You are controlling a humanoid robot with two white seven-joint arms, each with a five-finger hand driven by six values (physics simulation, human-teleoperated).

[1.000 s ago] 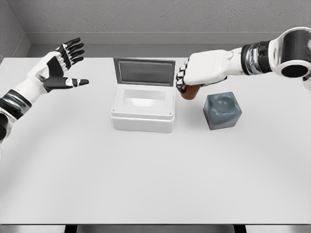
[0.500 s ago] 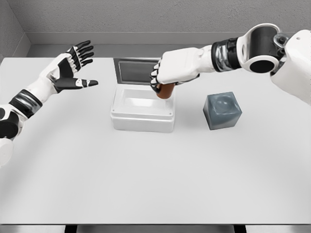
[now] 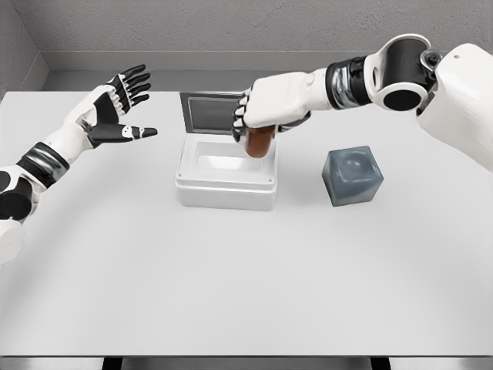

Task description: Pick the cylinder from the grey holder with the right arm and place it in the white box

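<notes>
A brown cylinder (image 3: 259, 142) is gripped in the curled fingers (image 3: 240, 123) of the right hand (image 3: 266, 108), apparently just above the open white box (image 3: 226, 174). The grey holder (image 3: 352, 176) is seen on the worktop (image 3: 231, 270) to those fingers' right. The left hand (image 3: 108, 116) is held up with fingers spread.

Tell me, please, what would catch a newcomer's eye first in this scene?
Most striking is the right hand gripping a brown cylinder above the open white box at mid-table. Right of the box sits the grey holder, its hollow showing nothing inside. At the far left, the left hand hangs above the table with its fingers spread.
</notes>
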